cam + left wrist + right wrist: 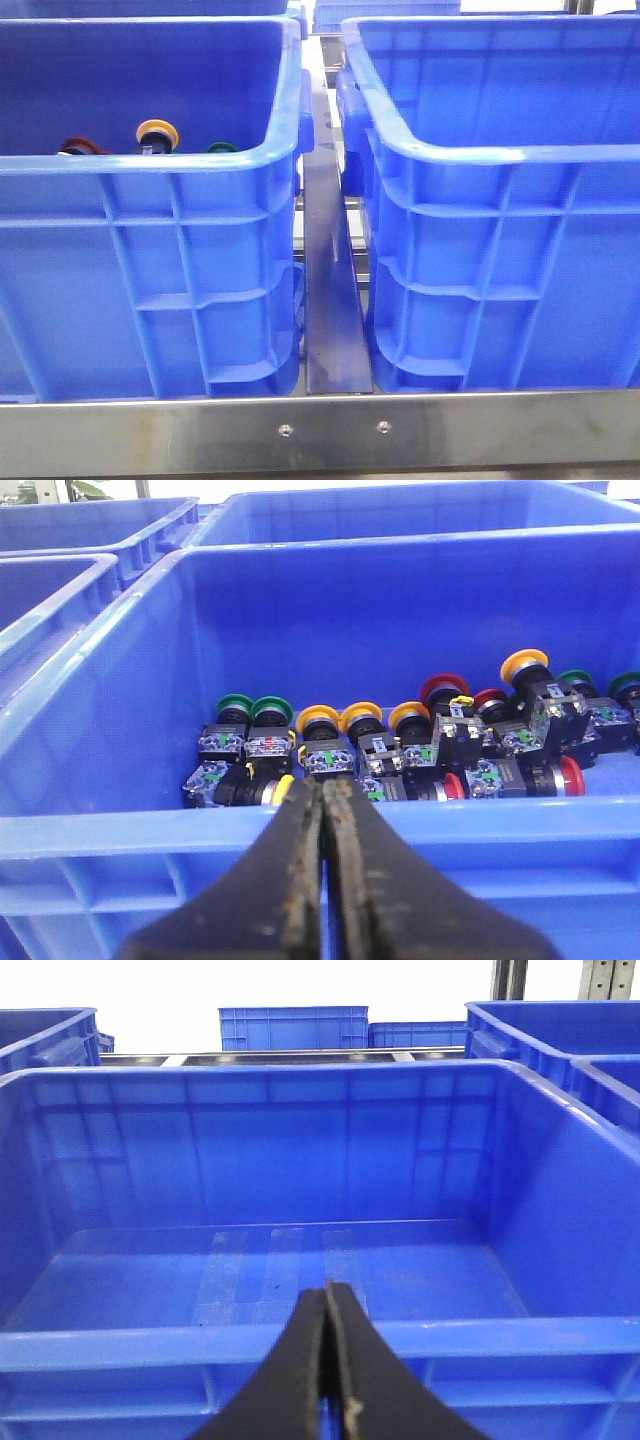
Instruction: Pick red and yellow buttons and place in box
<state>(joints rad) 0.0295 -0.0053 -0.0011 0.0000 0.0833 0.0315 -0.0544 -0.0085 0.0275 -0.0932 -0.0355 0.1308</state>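
Front view: two big blue crates side by side on a steel shelf (pixel 320 435), a metal bar (pixel 335 300) between them to keep them apart. Left crate (pixel 150 270) with button caps peeking over its near rim — a dark red cap (pixel 82 146), a yellow cap (pixel 158 133), a green cap (pixel 222 148). Right crate (pixel 520 250) looking bare inside, so likely the box to fill. No arms in sight here.

Left wrist view: left gripper (pixel 322 810) shut tight, nothing held, hanging just outside the near wall of the button crate (pixel 100 730) — a good spot to look in and pick. Push-buttons in a messy row on the floor: yellow buttons (pixel 318 725), red buttons (pixel 445 690), green buttons (pixel 250 712) to leave alone.

Right wrist view: right gripper (pixel 328 1305) also pressed shut, holding nothing, just before the rim of the empty box (pixel 300 1340). Only pale tape strips (pixel 275 1275) on its floor. No button dropped in yet — whole job left to do.
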